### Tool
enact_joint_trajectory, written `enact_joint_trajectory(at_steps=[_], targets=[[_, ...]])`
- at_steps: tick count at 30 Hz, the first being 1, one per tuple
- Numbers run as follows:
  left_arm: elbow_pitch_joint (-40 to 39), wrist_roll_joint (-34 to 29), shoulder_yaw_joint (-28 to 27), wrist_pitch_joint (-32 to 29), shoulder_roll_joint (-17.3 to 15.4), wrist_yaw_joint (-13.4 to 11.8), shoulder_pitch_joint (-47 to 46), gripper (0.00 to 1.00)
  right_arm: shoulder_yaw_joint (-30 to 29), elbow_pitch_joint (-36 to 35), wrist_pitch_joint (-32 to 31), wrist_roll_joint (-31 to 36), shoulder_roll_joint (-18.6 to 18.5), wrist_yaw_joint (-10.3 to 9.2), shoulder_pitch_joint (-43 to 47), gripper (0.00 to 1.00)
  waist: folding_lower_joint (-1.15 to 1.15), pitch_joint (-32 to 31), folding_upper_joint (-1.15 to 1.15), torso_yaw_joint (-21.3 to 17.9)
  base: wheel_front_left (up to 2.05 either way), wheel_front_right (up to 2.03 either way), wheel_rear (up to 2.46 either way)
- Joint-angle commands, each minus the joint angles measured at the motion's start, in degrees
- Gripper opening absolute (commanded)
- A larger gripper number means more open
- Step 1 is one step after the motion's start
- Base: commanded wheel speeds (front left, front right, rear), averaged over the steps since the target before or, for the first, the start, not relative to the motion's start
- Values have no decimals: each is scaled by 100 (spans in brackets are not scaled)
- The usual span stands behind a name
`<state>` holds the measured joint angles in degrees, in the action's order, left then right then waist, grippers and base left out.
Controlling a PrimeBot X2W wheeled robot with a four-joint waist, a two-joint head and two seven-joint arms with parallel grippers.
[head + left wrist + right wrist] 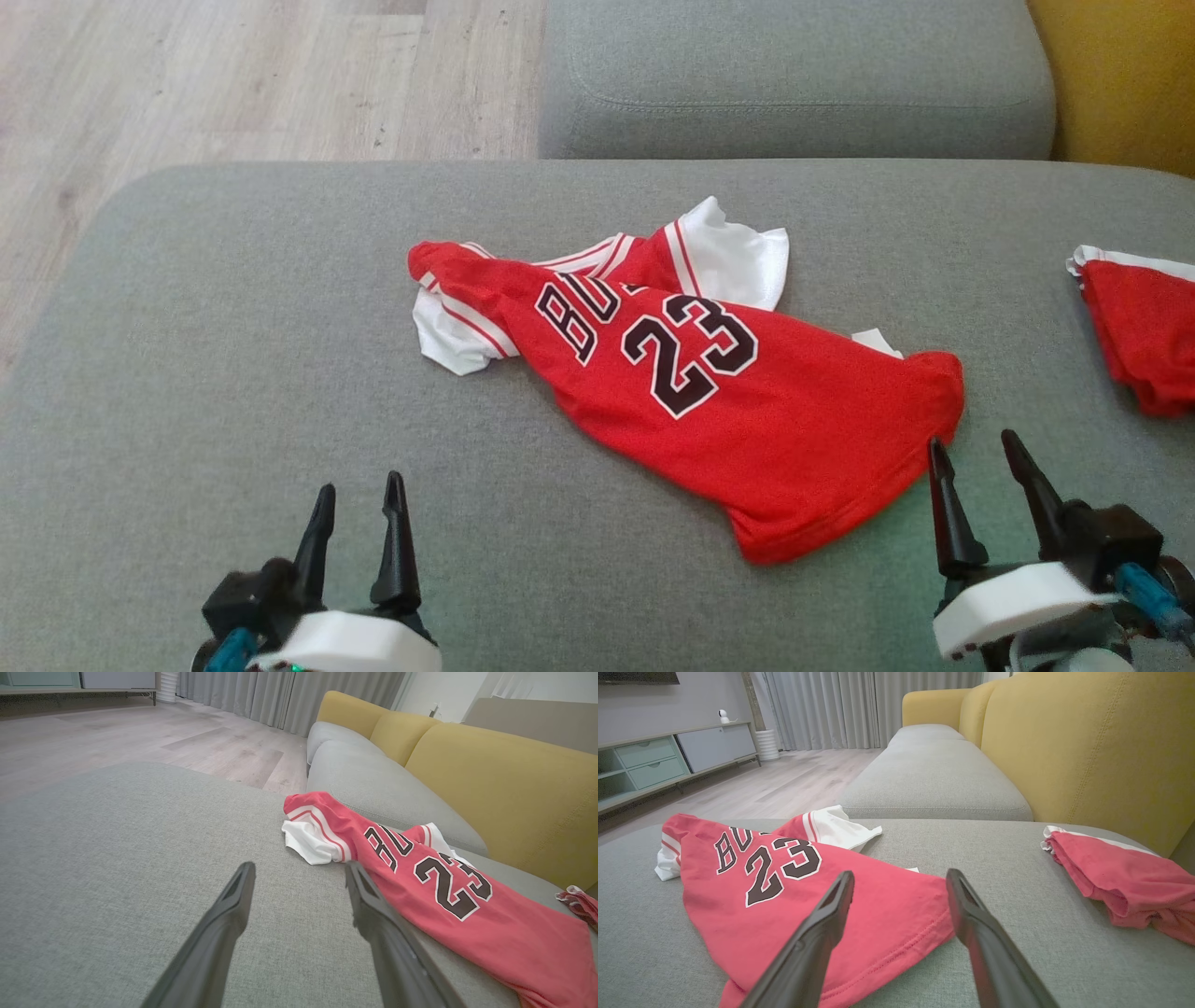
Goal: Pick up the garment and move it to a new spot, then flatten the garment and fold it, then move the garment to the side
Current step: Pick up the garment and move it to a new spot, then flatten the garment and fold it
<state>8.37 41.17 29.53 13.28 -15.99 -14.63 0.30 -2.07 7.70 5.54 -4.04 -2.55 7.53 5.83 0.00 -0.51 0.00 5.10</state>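
Nearest you: left gripper at the near left, two dark pointed fingers spread wide with nothing between them, over bare broad grey woven seat cushion. Right gripper at the near right is also spread and empty, its tips just beside the near-right corner of the hem

Target is the crumpled red fabric jersey with a black 23 and white sleeve trim. It lies diagonally across the middle of the cushion, collar end far left, hem end near right. One white sleeve is bunched under the left shoulder, the other is flipped out on the far side. Pick-up not yet started, so you're at step one

What can bite you, my read:
- the hem is layered; a shallow pinch takes only the top layer and the shirt opens like a bag on the lift
- pointed tips pushed too deep can catch the cushion weave and drag it
- left gripper is well apart from the shirt; lifting by the right corner alone lets it hang twisted, harder to flatten
- a second bunched red garment with a white edge sits at the right, near the right gripper; a wide swing could hit it, or you grab the wrong one
- wooden plank floor lies past the far-left edge, so keep the new spot away from that side
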Motion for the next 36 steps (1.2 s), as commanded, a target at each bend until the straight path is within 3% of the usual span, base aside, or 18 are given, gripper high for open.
enact_joint_trajectory(at_steps=[1, 22, 30, 36], targets=[[-219, -86, -175, 53, -127, -50, -188, 100, 163, -153, 61, -35, -32, -4, -116, 100, 0, 2, 0, -6, 0, 0, 0], [-346, -78, -126, -65, -172, -147, -259, 100, 183, -163, 72, 30, -32, -4, -204, 100, 0, 182, 0, -19, 0, 0, 0], [-212, -104, -211, -274, -254, -56, -990, 100, 345, -427, 3, 184, -32, -4, -577, 100, 0, 848, 0, -269, 0, 0, 0], [602, -92, -245, -731, -309, 25, -1888, 100, 554, -597, -23, 291, -32, -4, -965, 100, 0, 1404, 0, -593, 0, 0, 0]])
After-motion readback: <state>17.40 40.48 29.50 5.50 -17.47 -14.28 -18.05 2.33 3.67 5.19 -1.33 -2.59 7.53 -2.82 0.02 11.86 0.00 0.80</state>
